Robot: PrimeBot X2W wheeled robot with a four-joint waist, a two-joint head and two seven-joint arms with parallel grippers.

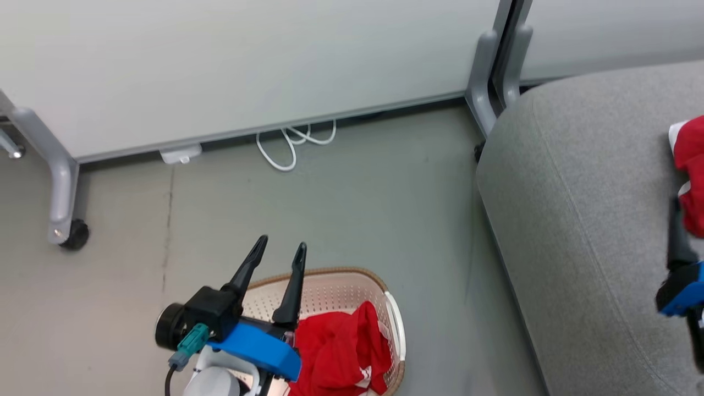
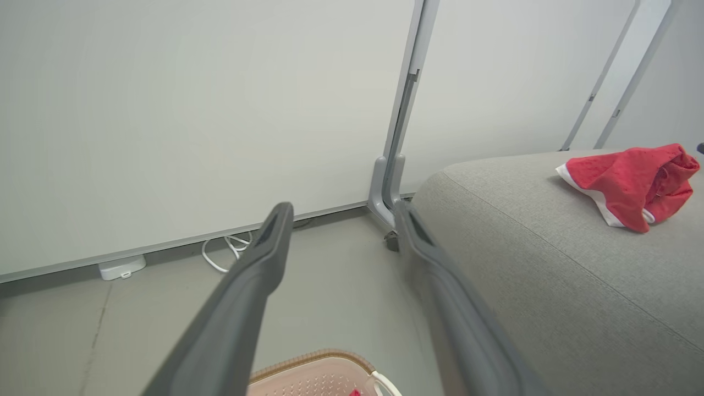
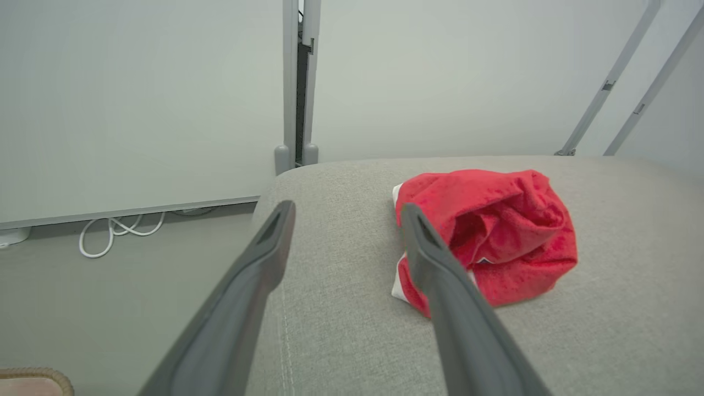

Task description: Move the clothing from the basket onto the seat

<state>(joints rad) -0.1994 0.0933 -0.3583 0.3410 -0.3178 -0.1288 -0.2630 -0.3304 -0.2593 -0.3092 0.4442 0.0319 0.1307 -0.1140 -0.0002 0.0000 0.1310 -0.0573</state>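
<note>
I see my left gripper (image 1: 282, 242) low on the left. Its two dark fingers are spread apart over the left side of the basket (image 1: 352, 273). A red piece of clothing (image 1: 335, 352) lies bunched up inside the basket, which sits on the grey floor (image 1: 357, 192). The big grey seat (image 1: 577, 220) is on the right. A second red piece (image 1: 694, 170) lies on it at the picture's edge, and one dark finger of my right gripper (image 1: 677, 223) is just beside it. A white cable (image 1: 286, 148) lies by the wall.
</note>
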